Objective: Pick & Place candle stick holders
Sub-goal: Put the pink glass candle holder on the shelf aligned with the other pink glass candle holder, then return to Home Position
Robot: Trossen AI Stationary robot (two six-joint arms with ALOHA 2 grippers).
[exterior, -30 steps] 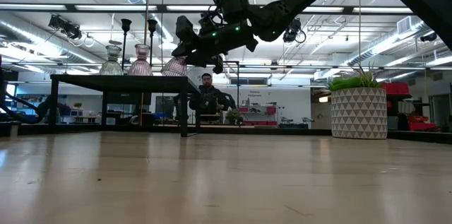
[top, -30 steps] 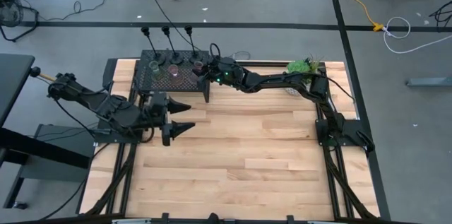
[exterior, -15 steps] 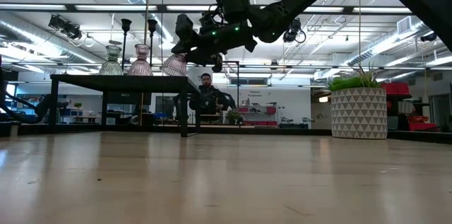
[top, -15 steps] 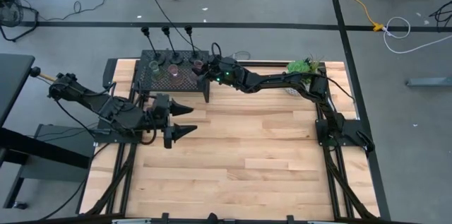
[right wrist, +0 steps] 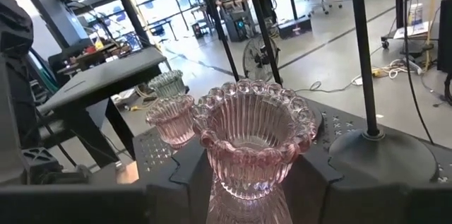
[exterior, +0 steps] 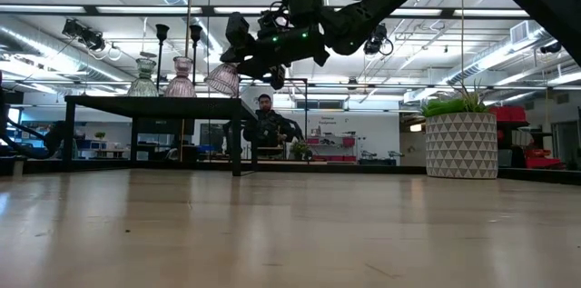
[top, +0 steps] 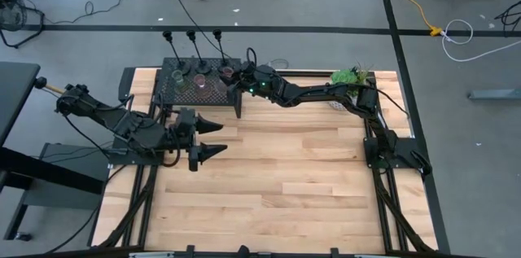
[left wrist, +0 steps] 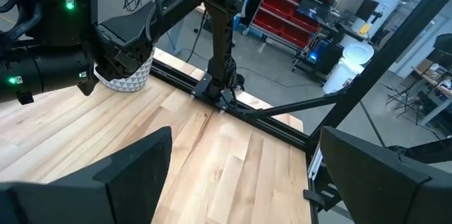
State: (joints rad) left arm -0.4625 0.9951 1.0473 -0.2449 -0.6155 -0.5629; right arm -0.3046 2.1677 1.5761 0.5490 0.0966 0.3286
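Note:
A black mesh box point(top: 181, 87) stands at the table's far left. On it stand three black holders point(top: 200, 66) with thin stems, a pale green glass holder point(exterior: 145, 79) and a pinkish glass holder point(exterior: 181, 78). My right gripper point(top: 234, 80) reaches over the box's right end and is shut on the other pinkish glass holder point(right wrist: 251, 139), which also shows in the low view point(exterior: 222, 78). My left gripper point(top: 214, 137) hangs open and empty over the table, near the box's front. My right gripper pinches the pinkish glass holder between its two fingers point(right wrist: 180, 174), one on each side of its ribbed body point(right wrist: 219, 171) below the beaded rim. The fingers come from the table's right, about level. The holder is tilted, and its base point(exterior: 221, 92) is just above the box top.
A green plant in a white patterned pot point(top: 348, 79) stands at the far right, beside the right arm. A black holder's round base point(right wrist: 381, 155) and stem stand close beside the held one. A person point(exterior: 265, 123) sits beyond the table. The table's near half point(top: 277, 193) is bare wood.
My right gripper has risen a little over the box with the pinkish glass holder, which has come up off the box top and tipped. My left gripper has kept still.

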